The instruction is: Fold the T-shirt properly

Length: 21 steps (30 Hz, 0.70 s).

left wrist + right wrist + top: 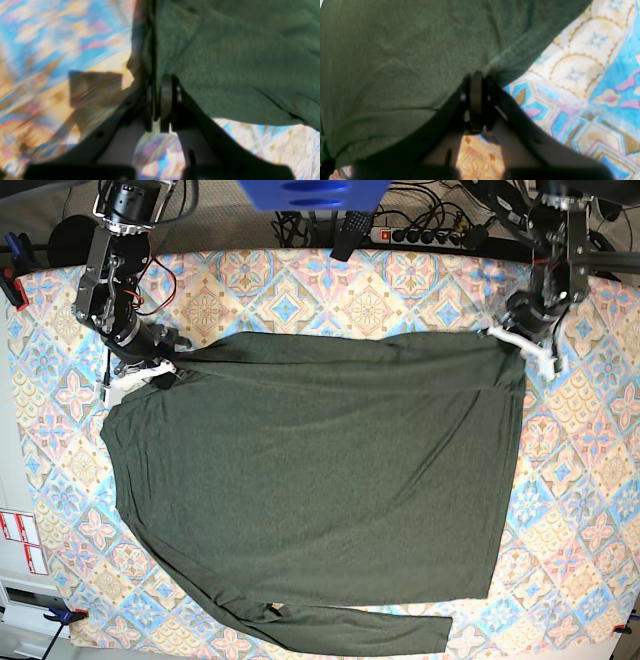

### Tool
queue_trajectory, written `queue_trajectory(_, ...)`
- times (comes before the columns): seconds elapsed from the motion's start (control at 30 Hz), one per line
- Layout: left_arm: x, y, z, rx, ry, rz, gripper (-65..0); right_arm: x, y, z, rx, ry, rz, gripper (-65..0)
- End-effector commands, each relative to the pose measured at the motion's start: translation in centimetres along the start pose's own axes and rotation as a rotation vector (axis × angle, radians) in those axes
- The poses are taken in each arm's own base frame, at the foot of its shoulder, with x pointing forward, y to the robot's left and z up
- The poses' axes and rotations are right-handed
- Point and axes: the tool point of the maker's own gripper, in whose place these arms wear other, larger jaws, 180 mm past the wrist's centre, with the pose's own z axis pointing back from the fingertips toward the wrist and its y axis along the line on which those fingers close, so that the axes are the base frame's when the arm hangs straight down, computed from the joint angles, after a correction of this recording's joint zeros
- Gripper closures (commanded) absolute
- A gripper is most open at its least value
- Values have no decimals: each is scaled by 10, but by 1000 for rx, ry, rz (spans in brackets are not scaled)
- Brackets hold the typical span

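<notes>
The T-shirt (320, 490) lies spread flat across the patterned tablecloth (580, 510), its near sleeve folded along the near edge. The left gripper (162, 100) is clamped on the fabric edge at the far right corner, and the right gripper (476, 97) pinches the far left corner. The left wrist view is blurred, and each wrist view shows only part of the cloth.

No legible text anywhere.

Patterned tablecloth (300, 290), black power strip (420, 235) beyond its far edge.
</notes>
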Motion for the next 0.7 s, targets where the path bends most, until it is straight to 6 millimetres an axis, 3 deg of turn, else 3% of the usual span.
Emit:
queue_trajectory(0.0,21,3,8,4,-62,-15,0,10,0,5,9,-37,9,0)
queue_trajectory(0.07,31,11,15,19,-96,-8,0,1,-6,7,-4,-22,4,0)
queue_trajectory(0.23,60,18,29,36,-178,3,0,21,3,16,11,-94,37,0)
queue_trajectory(0.37,86,4,35,9,-248,-3,0,38,15,23,31,-141,66,0)
queue_trajectory(0.5,110,-5,34,-12,-302,3,0,42,17,23,36,-153,67,0)
queue_trajectory(0.67,133,-20,29,-44,-349,30,0,72,33,15,69,-206,66,0)
